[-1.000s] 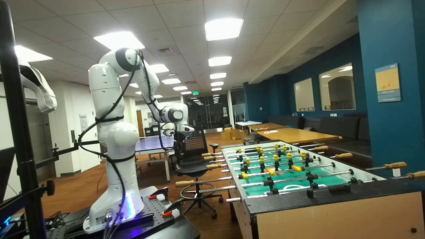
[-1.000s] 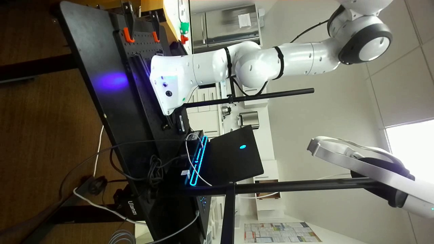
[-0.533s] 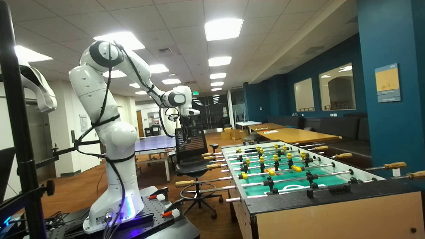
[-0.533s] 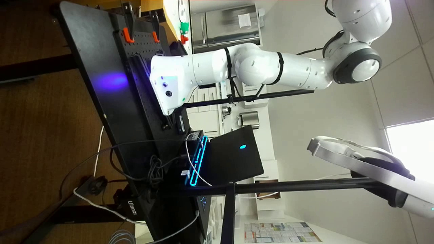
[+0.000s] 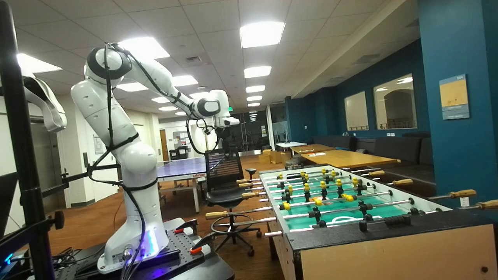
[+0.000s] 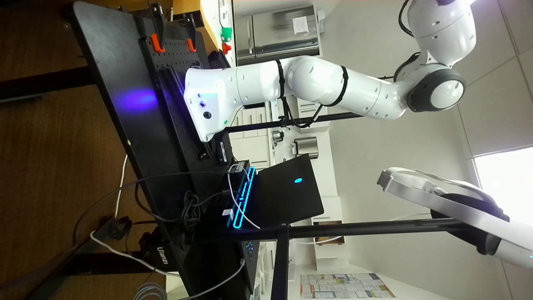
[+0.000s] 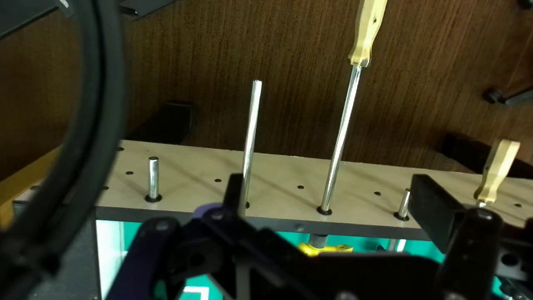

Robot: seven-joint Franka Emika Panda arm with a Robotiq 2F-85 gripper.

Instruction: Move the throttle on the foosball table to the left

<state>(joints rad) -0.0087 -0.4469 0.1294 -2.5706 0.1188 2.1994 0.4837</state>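
In an exterior view, we locate the arm at left on the desk; centrally, the hand, whose fingers stand wide apart in the wrist view, gripping nothing; at right, below hand level, the foosball table.

The brown floor carries the foosball table, 1 black chair beside it, a blue ping-pong table beyond the chair, and cardboard boxes farther back.

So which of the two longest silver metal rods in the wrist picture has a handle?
The right silver metal rod, ending in a pale wooden handle; the left rod ends bare.
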